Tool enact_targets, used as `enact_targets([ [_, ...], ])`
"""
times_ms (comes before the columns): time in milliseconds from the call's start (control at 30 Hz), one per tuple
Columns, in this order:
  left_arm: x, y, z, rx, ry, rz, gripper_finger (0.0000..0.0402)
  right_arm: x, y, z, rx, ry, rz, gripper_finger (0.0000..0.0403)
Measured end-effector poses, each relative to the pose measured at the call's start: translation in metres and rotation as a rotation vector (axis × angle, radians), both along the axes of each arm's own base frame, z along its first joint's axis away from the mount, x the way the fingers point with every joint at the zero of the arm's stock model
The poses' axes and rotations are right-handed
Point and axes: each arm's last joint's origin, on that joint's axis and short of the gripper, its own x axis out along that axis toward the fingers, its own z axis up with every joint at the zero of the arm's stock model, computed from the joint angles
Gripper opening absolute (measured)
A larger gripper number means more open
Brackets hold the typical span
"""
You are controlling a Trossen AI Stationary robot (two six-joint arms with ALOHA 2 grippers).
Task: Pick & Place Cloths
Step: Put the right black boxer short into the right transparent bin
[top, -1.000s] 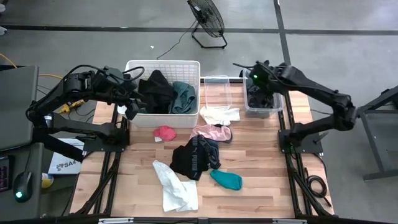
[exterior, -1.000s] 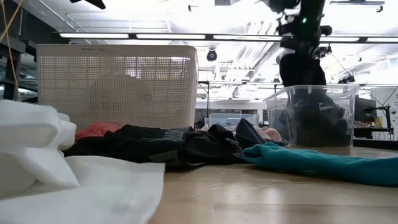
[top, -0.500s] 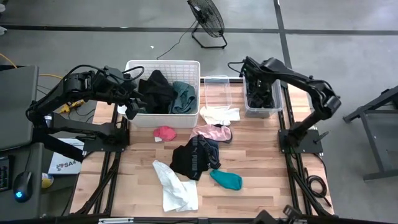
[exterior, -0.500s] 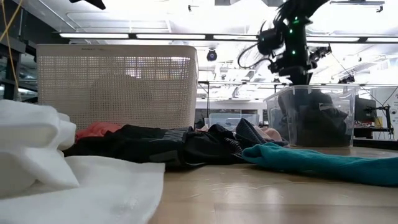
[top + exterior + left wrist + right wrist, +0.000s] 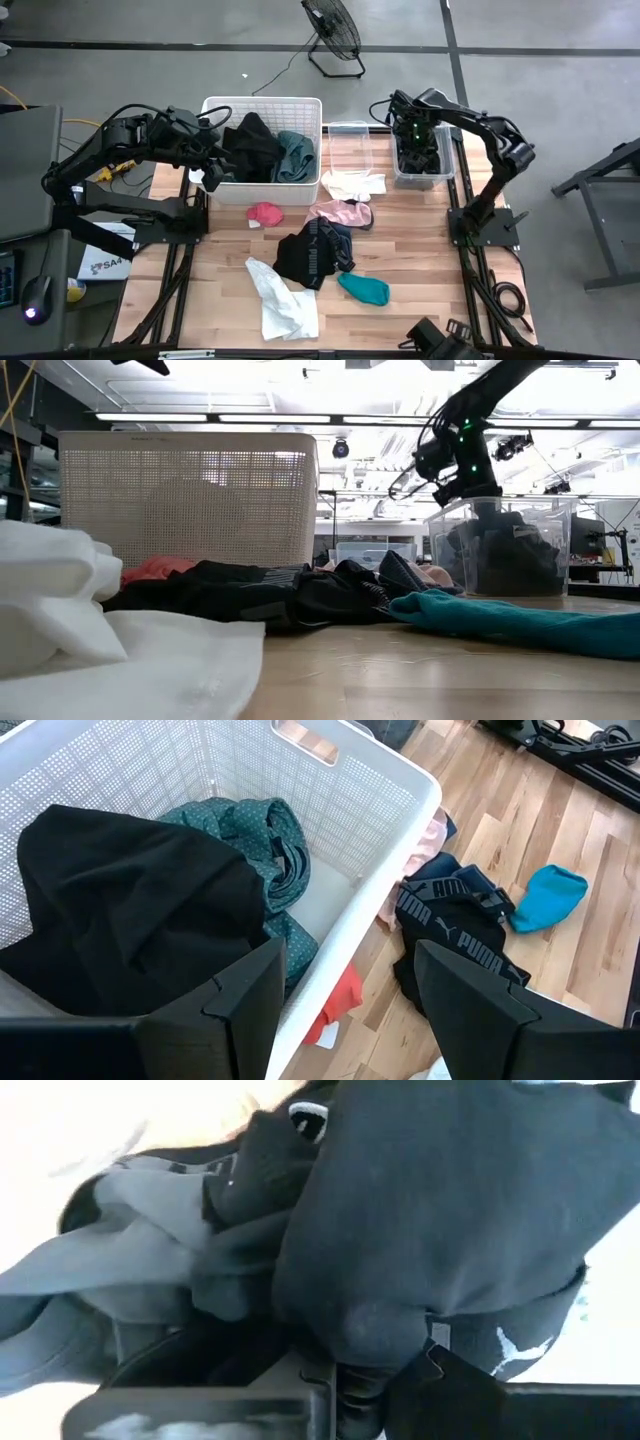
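My right gripper (image 5: pixel 413 135) is at the right clear tub (image 5: pixel 441 176), pointing down into it, shut on a black cloth (image 5: pixel 450 1230) that lies with other dark and grey pieces in the tub (image 5: pixel 500 550). My left gripper (image 5: pixel 350 970) waits open over the white basket's left side (image 5: pixel 205 165). The basket (image 5: pixel 262 102) holds a black cloth (image 5: pixel 250 145) and a green one (image 5: pixel 296 155). On the table lie a red-pink cloth (image 5: pixel 265 212), a pink one (image 5: pixel 342 212), a white one (image 5: pixel 355 184), a black garment (image 5: pixel 312 252), a teal cloth (image 5: pixel 364 288) and a larger white cloth (image 5: pixel 282 300). My right gripper holds the black cloth by a bulging fold (image 5: pixel 360 1335) that runs down between its two fingers (image 5: pixel 445 1380). It comes from above, pointing down into the tub. The cloth rests on the other pieces in the tub; how many layers are held I cannot tell.
A second clear tub (image 5: pixel 348 132) stands between the basket and the right tub, with nothing in it. The loose cloths cover the table's middle; bare wood shows along the right side (image 5: pixel 420 250) and the near left corner (image 5: pixel 215 290). A fan (image 5: pixel 332 30) stands on the floor beyond.
My right gripper has gone down over the right tub. The black cloth that hung below it above the rim now sits inside the tub. The right arm's elbow has folded in toward the table.
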Motion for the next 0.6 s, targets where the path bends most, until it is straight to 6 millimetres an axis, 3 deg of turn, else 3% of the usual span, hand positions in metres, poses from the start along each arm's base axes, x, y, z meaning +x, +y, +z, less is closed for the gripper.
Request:
enact_targets([
  [267,0.000,0.000,0.000,0.000,0.001,0.000,0.0216,0.003,-0.001,-0.007,0.008,0.025,-0.043,0.0055],
  [467,0.000,0.000,0.000,-0.001,0.000,-0.001,0.0216,-0.001,0.006,0.005,-0.013,0.004,-0.103,0.0075],
  [600,0.000,0.000,0.000,-0.002,0.000,-0.003,0.0216,-0.004,0.012,0.018,-0.044,-0.059,-0.164,0.0111],
])
